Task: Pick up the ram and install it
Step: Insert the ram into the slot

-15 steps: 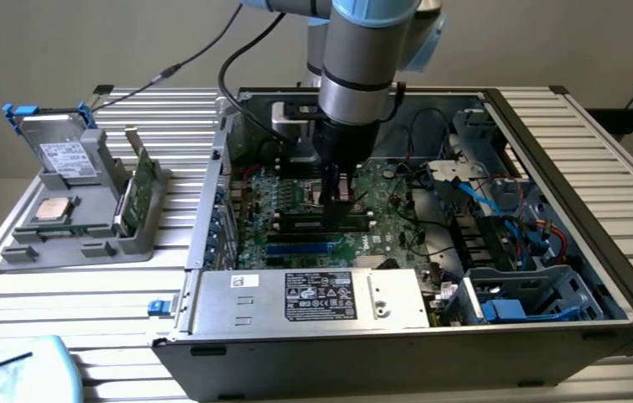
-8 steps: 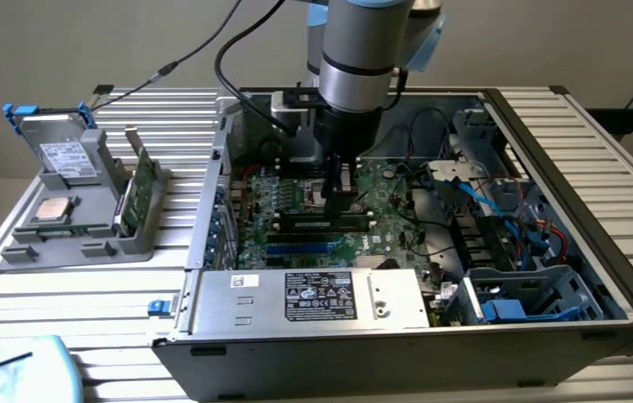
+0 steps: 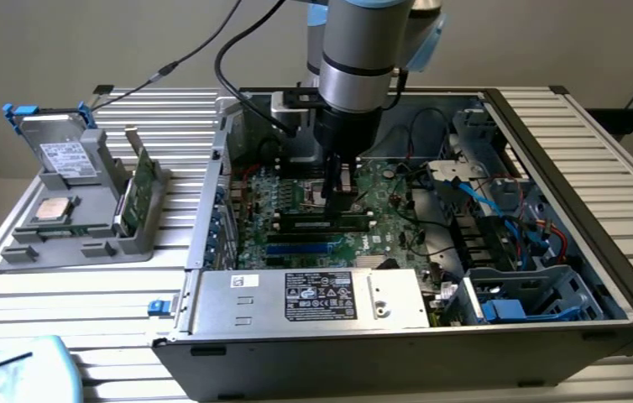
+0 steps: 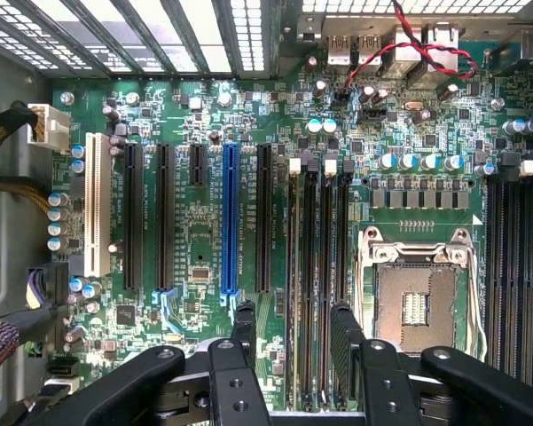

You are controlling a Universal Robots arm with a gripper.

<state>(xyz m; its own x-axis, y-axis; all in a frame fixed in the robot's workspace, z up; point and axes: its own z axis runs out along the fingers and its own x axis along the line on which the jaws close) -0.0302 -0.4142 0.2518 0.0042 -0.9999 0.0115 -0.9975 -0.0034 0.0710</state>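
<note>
The ram (image 4: 295,293) sits seated in its slot between the spread-apart fingers (image 4: 346,342).

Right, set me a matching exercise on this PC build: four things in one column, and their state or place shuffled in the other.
Things:
1. claw
2. green card
3. processor socket
4. power supply

States or places:
A. empty, no chip seated in it
B. silver box with a black label on top
C. open, fingers down over the memory slots
D. standing on edge in the grey holder

Pairs: 1-C, 2-D, 3-A, 4-B
</note>
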